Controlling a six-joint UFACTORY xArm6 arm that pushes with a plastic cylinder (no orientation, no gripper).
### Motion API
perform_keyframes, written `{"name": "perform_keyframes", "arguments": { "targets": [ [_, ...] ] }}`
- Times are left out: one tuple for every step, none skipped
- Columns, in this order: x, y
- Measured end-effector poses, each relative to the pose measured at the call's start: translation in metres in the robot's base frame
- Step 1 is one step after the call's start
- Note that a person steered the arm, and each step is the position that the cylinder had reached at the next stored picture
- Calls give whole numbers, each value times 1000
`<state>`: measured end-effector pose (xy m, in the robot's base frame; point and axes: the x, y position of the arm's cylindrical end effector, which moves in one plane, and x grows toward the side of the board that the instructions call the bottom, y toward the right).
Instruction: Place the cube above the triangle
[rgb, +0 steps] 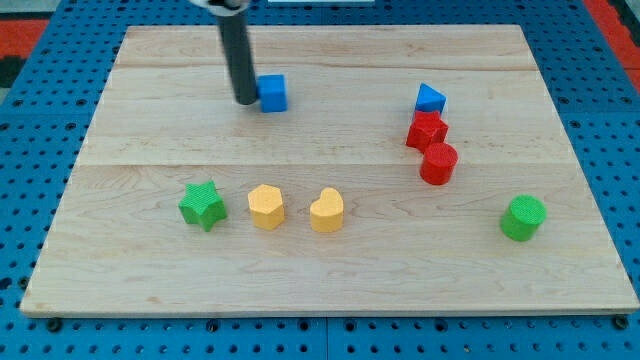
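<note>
Eight blocks lie on the wooden worktop: two blue, two red, two yellow and two green would make eight, but the count is two blue, two red, two yellow-orange and two green only if the green star and green cylinder are both taken, which they are, so eight in all.

Blue: one blue cube in the far left-centre, and one blue triangle far right. Red: a red star-like block just near of the triangle and touching it, and a red cylinder touching that block on its near side. Yellow: a yellow hexagon and a yellow heart-like block side by side, slightly apart, in the near centre. Green: a green star left of the hexagon, and a green cylinder alone at the near right.

The arm's dark rod comes down nearly upright from the far edge of the view, and my tip rests on the worktop, pressed against the cube's left face. There is no claw on this arm, so it has no released or clenched state to tell.

The cube is bright blue with squared faces, standing flat, well apart from the triangle and on about the same far row, to its left.
</note>
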<state>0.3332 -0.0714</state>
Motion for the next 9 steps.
{"name": "perform_keyframes", "arguments": {
  "targets": [
    [-5, 56],
    [-20, 68],
    [-44, 42],
    [-48, 94],
    [-47, 85],
    [-28, 46],
    [1, 42],
    [-13, 121],
    [-32, 171]
  ]
}}
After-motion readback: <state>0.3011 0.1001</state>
